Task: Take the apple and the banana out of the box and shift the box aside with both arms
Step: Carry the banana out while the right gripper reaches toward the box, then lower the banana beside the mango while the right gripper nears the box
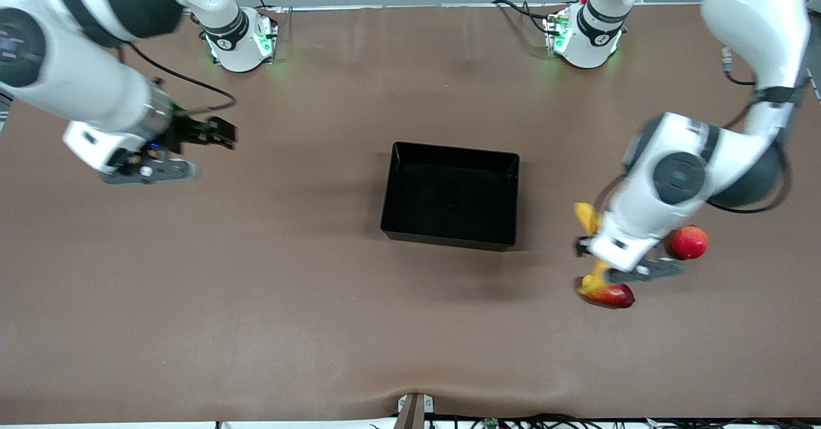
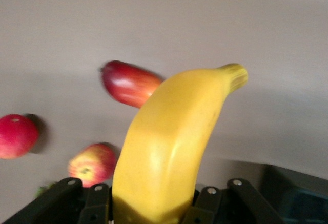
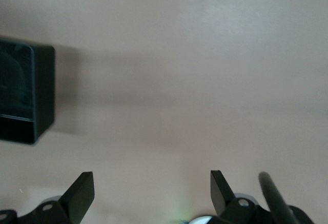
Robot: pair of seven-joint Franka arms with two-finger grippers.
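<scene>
My left gripper (image 1: 593, 249) is shut on the yellow banana (image 1: 586, 216) at the left arm's end of the table; the left wrist view shows the banana (image 2: 174, 142) between the fingers (image 2: 207, 208), its stem end pointing away. The small apple (image 2: 92, 163), red streaked with yellow, lies on the table next to it; my left arm hides it in the front view. The black box (image 1: 450, 195) stands empty at mid-table, and shows in the right wrist view (image 3: 23, 96). My right gripper (image 1: 221, 135) is open and empty over bare table at the right arm's end (image 3: 151, 188).
An oblong red-and-yellow mango (image 1: 612, 296) lies just nearer the front camera than the banana, also in the left wrist view (image 2: 130, 83). A plain red round fruit (image 1: 688, 242) lies beside my left arm (image 2: 15, 136). A corner of the box (image 2: 297, 198) shows in the left wrist view.
</scene>
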